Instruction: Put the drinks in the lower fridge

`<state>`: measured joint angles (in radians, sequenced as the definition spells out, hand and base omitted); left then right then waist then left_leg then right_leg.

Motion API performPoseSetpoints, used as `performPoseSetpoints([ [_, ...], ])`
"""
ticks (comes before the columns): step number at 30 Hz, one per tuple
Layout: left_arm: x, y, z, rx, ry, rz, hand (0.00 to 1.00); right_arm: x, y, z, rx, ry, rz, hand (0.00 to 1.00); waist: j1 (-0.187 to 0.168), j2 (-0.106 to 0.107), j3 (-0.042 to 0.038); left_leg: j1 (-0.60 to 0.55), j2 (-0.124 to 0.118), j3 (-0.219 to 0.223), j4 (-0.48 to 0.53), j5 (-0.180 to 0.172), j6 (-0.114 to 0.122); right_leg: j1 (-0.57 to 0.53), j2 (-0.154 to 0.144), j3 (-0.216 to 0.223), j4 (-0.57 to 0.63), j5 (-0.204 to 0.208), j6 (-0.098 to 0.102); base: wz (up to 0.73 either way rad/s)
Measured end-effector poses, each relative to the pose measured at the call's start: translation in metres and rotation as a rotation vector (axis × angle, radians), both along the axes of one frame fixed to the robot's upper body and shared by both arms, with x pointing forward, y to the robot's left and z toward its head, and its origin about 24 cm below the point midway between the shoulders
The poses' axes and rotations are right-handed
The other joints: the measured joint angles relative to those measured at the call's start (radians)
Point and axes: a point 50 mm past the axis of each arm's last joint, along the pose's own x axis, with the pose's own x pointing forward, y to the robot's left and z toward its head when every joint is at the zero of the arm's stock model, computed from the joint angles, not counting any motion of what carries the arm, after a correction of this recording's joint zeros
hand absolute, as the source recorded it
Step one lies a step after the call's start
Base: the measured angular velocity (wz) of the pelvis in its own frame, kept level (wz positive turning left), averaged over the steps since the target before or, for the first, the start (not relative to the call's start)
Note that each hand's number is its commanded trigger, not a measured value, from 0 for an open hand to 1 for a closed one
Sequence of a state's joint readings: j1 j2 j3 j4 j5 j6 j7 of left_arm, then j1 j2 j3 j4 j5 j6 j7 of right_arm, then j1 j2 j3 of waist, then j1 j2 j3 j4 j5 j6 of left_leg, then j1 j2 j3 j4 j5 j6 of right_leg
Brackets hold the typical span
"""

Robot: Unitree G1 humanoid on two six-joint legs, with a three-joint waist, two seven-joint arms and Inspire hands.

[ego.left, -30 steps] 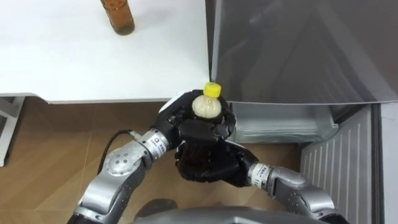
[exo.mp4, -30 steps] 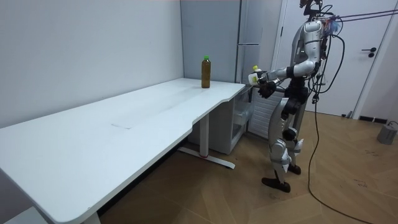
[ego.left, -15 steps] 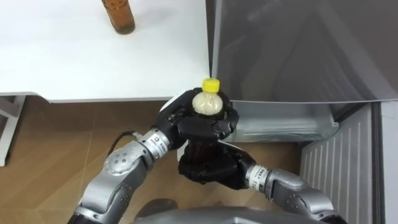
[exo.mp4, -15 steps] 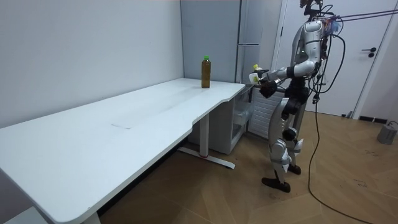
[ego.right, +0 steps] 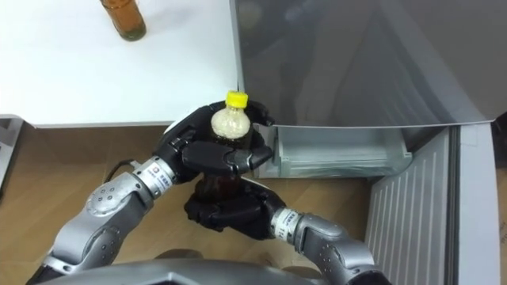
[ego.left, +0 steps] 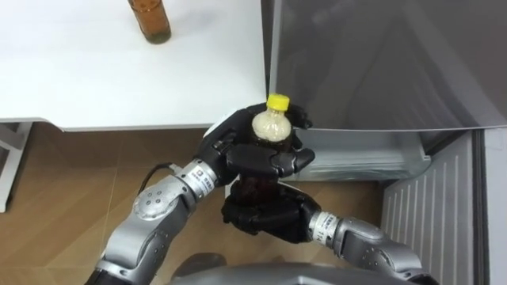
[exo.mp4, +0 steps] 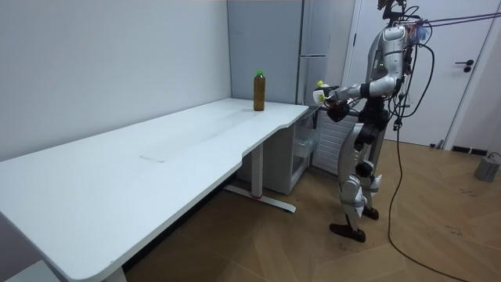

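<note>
A bottle (ego.left: 270, 127) with a yellow cap (ego.left: 277, 101) and dark drink is held upright in front of me, just off the table's corner. My left hand (ego.left: 247, 155) is curled round its upper part. My right hand (ego.left: 260, 214) grips its base from below. Right of the bottle, the lower fridge stands open with a clear shelf (ego.left: 364, 156) showing under the grey upper door (ego.left: 380, 63). A second, amber bottle (ego.left: 150, 19) stands on the white table (ego.left: 95, 79). In the room view it (exo.mp4: 259, 90) has a green cap, and I stand at the table's end before the fridge (exo.mp4: 309, 78).
The open lower door's ribbed white inner panel (ego.left: 444, 210) stands at my right. The table's corner edge (ego.left: 263, 87) lies close to the fridge front, leaving a narrow gap. Wooden floor (ego.left: 71, 190) shows below the table.
Both hands have carried the bottle a little up and to the right, closer to the fridge. My left hand's fingers have spread slightly round its neck.
</note>
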<state>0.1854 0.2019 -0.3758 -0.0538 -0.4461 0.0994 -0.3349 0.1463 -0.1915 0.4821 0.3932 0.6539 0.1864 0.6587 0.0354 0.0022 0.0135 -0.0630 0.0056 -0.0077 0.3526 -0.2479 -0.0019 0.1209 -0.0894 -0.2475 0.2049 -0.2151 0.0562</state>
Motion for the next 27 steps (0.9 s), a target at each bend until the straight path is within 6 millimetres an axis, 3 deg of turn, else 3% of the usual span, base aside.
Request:
performPoseSetpoints([
  [8,0.002,-0.002,0.003,-0.017,-0.02,0.011,0.0,0.002,-0.002,0.002,0.027,-0.012,0.005,1.0,0.0,-0.001,0.0025,0.007,0.0,0.001,-0.009,0.001,-0.001,0.006,0.0,0.003,-0.001,0.0,0.0,0.0],
  [13,0.002,-0.002,0.005,-0.022,-0.031,0.008,0.0,0.003,-0.002,0.003,0.041,-0.02,0.012,1.0,0.0,-0.006,0.0141,0.006,0.0,0.004,-0.006,0.001,-0.001,0.005,0.0,0.009,-0.002,0.0,0.0,0.0],
  [27,0.007,0.002,0.031,-0.01,-0.153,0.002,0.0,0.004,-0.003,0.007,0.098,-0.037,0.038,1.0,0.0,-0.006,0.0141,0.001,0.001,0.003,0.009,0.001,-0.001,0.007,0.0,0.01,-0.001,0.0,0.0,0.0],
])
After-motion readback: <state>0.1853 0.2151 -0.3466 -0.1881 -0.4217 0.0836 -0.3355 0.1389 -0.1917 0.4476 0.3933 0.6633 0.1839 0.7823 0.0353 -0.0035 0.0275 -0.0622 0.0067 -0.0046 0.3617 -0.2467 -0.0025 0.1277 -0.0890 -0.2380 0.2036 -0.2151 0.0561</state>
